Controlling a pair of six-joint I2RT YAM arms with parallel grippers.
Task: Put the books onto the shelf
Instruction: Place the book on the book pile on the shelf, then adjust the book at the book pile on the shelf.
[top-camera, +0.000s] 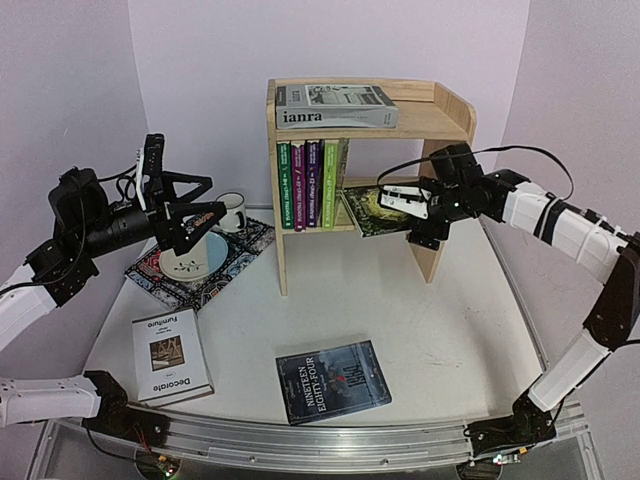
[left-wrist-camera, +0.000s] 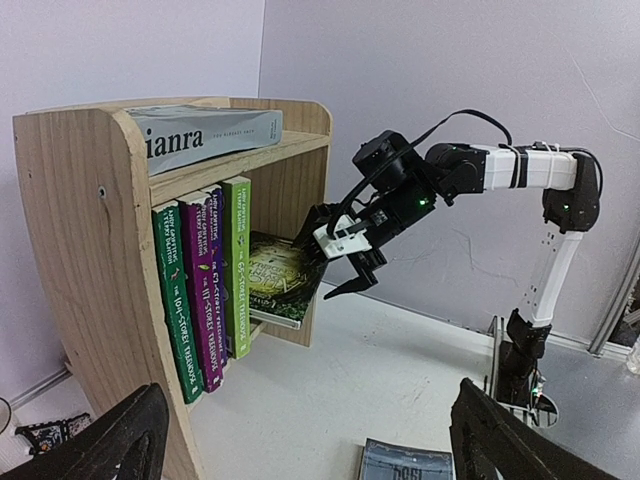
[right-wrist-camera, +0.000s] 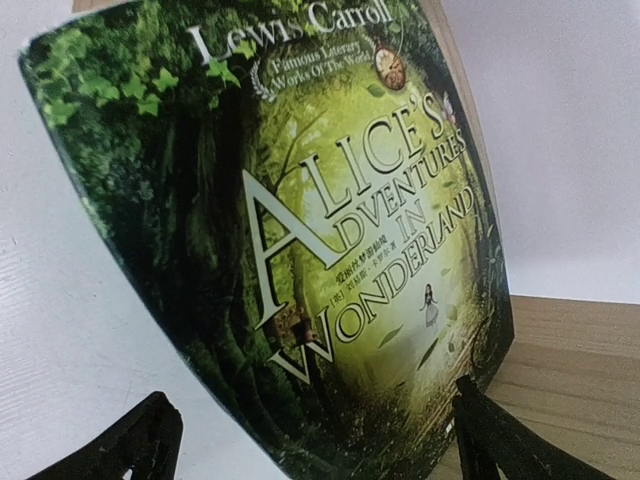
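The pine shelf (top-camera: 278, 250) carries the grey "ianra" book (top-camera: 335, 105) flat on top. On its lower tier several green and purple books (top-camera: 308, 185) stand upright. A dark green Alice book (top-camera: 372, 208) leans tilted at their right, filling the right wrist view (right-wrist-camera: 300, 230). My right gripper (top-camera: 408, 216) is open at that book's lower edge, one finger to each side. The white "Decorate" book (top-camera: 172, 355) and a dark "Nineteen Eighty-Four" book (top-camera: 333, 380) lie flat on the table. My left gripper (top-camera: 216, 197) hangs open and empty, left of the shelf.
A patterned black mat (top-camera: 235, 250) left of the shelf holds a plate (top-camera: 195, 255) and a mug (top-camera: 232, 210), under my left gripper. A metal rail (top-camera: 320, 445) runs along the near table edge.
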